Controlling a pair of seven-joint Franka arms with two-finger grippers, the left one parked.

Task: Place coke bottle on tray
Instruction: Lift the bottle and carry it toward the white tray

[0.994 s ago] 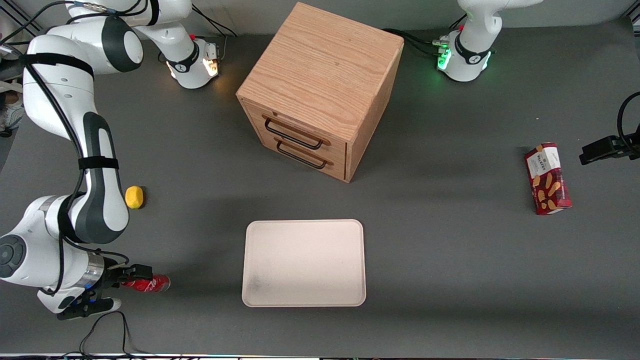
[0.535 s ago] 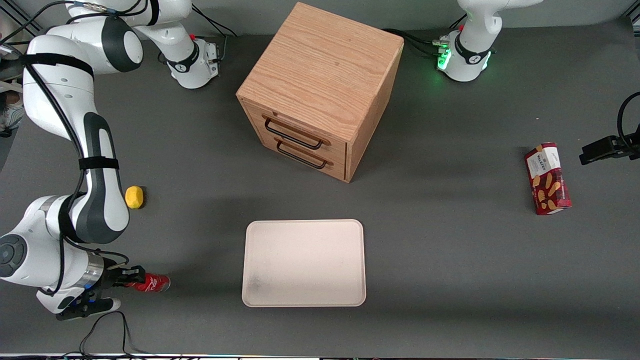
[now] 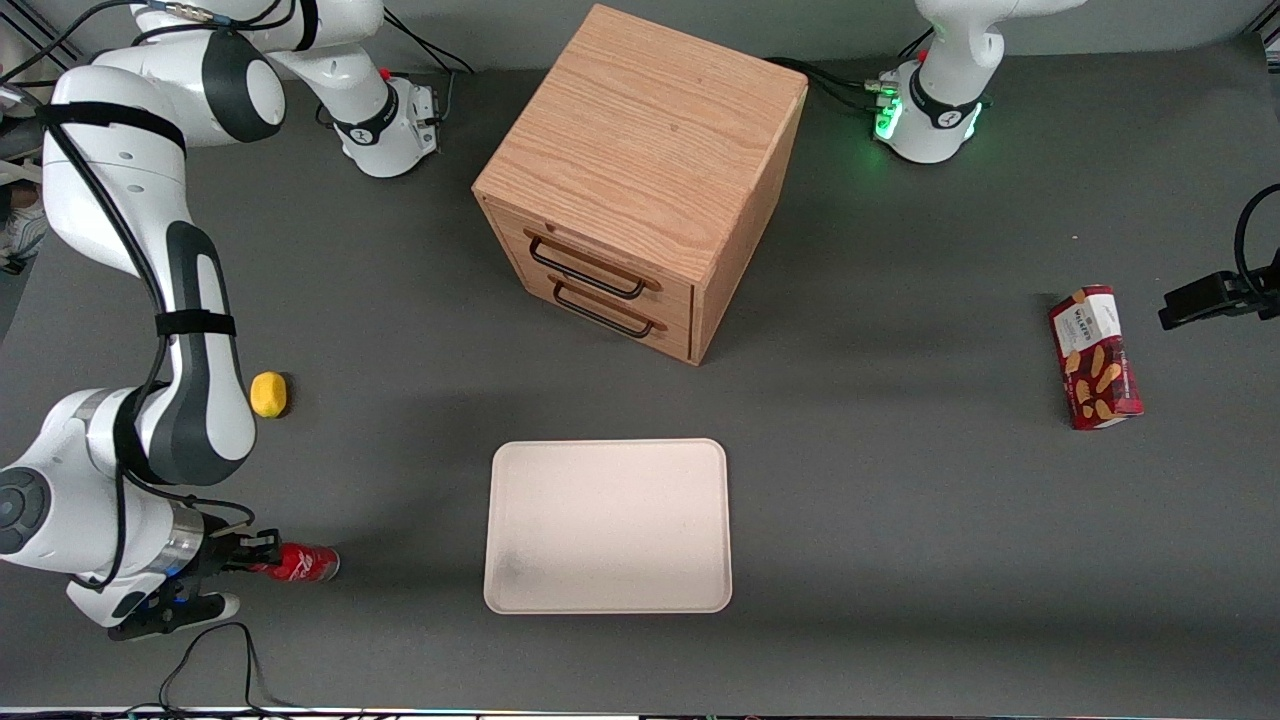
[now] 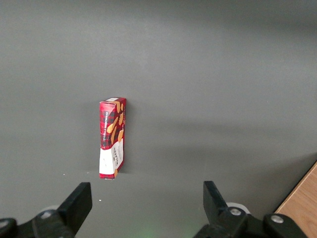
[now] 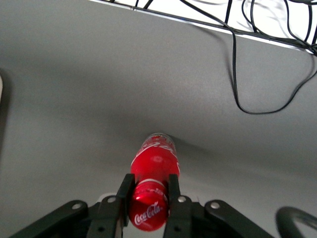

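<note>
The coke bottle [image 3: 300, 564] stands upright on the grey table, near the front edge at the working arm's end. My gripper [image 3: 255, 556] is shut on the coke bottle's cap end, its black fingers pressed on both sides of the red cap [image 5: 148, 210]. In the right wrist view the coke bottle [image 5: 154, 163] points away from the camera, its base resting on the table. The cream-white tray [image 3: 608, 524] lies flat beside the bottle, toward the middle of the table, with a faint grey smudge near one corner.
A yellow lemon-like object [image 3: 268, 394] sits farther from the camera than the bottle. A wooden two-drawer cabinet [image 3: 640, 180] stands farther back than the tray. A red biscuit box [image 3: 1095, 357] lies toward the parked arm's end. Black cables [image 3: 215, 665] run along the front edge.
The gripper has stayed at the cap end and now clamps the cap. The bottle has barely shifted.
</note>
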